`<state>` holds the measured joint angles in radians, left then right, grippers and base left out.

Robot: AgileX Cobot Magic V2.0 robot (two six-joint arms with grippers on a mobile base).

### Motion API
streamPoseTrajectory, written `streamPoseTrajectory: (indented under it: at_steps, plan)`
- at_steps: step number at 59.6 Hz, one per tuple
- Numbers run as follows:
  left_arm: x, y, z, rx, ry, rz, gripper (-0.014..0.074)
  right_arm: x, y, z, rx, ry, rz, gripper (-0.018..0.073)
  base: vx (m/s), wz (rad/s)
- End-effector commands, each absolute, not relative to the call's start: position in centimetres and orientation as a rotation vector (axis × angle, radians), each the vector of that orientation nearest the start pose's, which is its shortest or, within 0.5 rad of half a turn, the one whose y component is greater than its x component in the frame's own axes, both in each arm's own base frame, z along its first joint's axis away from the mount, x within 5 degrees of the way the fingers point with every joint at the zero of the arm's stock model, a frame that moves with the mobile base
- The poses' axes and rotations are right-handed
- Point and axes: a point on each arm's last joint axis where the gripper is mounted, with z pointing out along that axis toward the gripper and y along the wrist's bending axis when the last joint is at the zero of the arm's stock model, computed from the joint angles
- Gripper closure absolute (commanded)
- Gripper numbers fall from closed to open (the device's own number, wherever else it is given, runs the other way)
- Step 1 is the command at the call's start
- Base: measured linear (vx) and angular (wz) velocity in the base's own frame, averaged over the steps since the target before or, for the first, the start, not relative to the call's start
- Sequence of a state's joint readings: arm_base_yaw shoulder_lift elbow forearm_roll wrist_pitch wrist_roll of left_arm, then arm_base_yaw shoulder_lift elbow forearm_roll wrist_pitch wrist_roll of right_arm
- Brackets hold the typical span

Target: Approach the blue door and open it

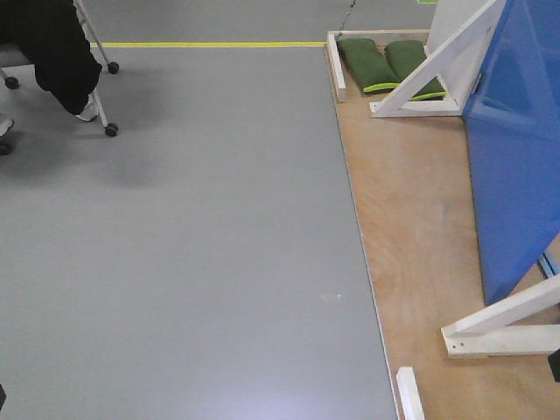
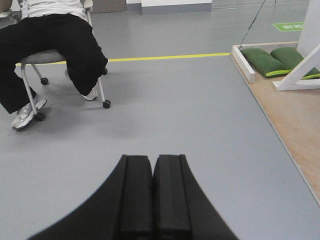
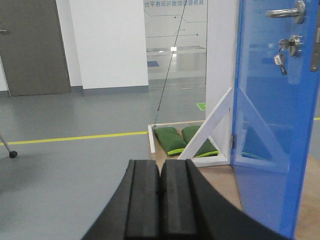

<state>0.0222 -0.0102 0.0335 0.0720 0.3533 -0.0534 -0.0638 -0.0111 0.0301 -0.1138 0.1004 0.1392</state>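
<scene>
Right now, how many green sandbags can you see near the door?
2. They lie side by side at the platform's far corner by the white brace: left sandbag, right sandbag. More may be hidden behind the blue door.

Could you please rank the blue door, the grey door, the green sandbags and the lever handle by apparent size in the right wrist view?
1. blue door
2. grey door
3. green sandbags
4. lever handle
The grey door is farther off, so true sizes may differ.
</scene>
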Motion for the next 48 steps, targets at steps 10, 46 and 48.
streamPoseTrajectory:
  at_steps: [10,46,48]
  plan:
    - [5.29,0.26,19.01,-0.022,1.731,0.034,0.0526,5.63,-0.41,19.93,0.059,1.519,-0.052,0.0564,0.45,-0.01]
    - [5.29,0.26,19.01,-0.022,1.731,0.034,0.0526,5.63,-0.41,19.93,0.059,1.519,-0.052,0.0564,0.38,-0.02]
    - [5.29,0.26,19.01,-0.022,1.731,0.034,0.0526,5.63,-0.41,19.93,0.059,1.519,-0.052,0.0564,0.32,-0.03]
